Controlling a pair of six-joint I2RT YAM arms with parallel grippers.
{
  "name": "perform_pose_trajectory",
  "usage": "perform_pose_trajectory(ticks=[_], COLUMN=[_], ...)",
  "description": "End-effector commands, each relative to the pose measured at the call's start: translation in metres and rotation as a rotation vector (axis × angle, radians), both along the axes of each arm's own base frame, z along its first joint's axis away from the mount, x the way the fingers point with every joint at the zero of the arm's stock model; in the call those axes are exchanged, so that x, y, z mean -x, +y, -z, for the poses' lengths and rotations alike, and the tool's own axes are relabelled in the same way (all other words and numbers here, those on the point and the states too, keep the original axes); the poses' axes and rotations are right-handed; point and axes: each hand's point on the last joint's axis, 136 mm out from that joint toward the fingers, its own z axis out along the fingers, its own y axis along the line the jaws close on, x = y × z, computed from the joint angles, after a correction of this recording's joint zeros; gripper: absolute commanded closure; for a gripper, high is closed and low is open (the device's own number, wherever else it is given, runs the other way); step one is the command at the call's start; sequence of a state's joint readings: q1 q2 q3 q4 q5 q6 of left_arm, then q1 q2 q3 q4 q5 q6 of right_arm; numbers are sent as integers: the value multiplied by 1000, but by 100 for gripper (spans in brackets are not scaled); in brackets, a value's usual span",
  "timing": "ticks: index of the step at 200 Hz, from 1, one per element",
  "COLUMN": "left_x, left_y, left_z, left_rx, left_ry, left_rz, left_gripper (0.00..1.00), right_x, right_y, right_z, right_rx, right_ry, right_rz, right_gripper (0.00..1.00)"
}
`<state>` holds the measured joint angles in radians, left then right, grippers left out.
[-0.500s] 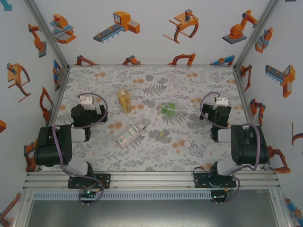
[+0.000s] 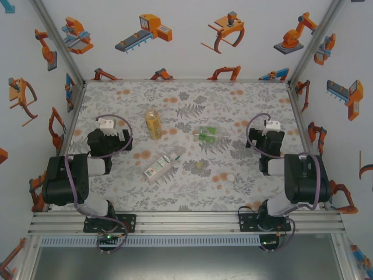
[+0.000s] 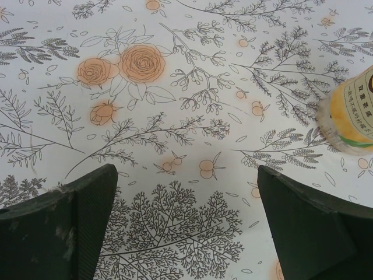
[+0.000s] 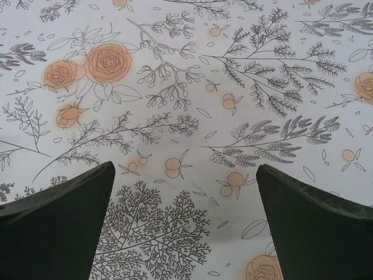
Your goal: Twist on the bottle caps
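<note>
Bottle caps lie loose on the floral table. From above I see a pale yellow-green one near the middle and a white cap to its right, nearer my right arm. Both sit clear of the bottles. A third cap may be there, but at this size I cannot tell.

The top view also gives me the green bottle and the white-labelled bottle, both lying mid-table. My left wrist camera adds the printed label of the yellow bottle, just past my left gripper, whose fingers are spread wide with nothing between them. My right gripper is equally wide over bare print.

Each gripper hangs near its own side edge of the table. The far strip beyond the bottles lies open.
</note>
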<state>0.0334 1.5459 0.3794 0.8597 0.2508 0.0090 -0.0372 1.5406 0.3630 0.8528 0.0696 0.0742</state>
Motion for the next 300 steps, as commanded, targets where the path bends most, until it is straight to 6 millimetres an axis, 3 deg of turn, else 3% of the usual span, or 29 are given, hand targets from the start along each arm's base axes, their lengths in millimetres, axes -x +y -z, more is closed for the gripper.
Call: perform_pose_trajectory(ticks=[1, 98, 119, 154, 205, 235, 259, 300], left_x=[-2, -2, -6, -7, -7, -3, 6, 29], left_y=[1, 1, 14, 14, 16, 29, 34, 14], left_z=[-8, -8, -7, -7, -10, -28, -55, -118], left_rx=[0, 2, 0, -1, -5, -15, -47, -27], left_ry=[-33, -33, -18, -17, -23, -12, -27, -30], left_rz=[-3, -6, -83, -86, -103, -186, -257, -272], left_gripper=[3, 3, 3, 3, 3, 3, 3, 0], right_x=[-8, -8, -8, -8, -1, 4, 8, 17], right_y=[-1, -1, -1, -1, 7, 13, 22, 37], right_z=[-11, -11, -11, -12, -32, -51, -66, -85], right_rx=[-3, -2, -2, -2, 0, -2, -34, -124], right_ry=[-32, -32, -32, -33, -69, -77, -45, -6], right_rz=[-2, -2, -3, 0, -50, -84, -127, -167], right_gripper=[1, 1, 1, 1, 2, 4, 7, 11])
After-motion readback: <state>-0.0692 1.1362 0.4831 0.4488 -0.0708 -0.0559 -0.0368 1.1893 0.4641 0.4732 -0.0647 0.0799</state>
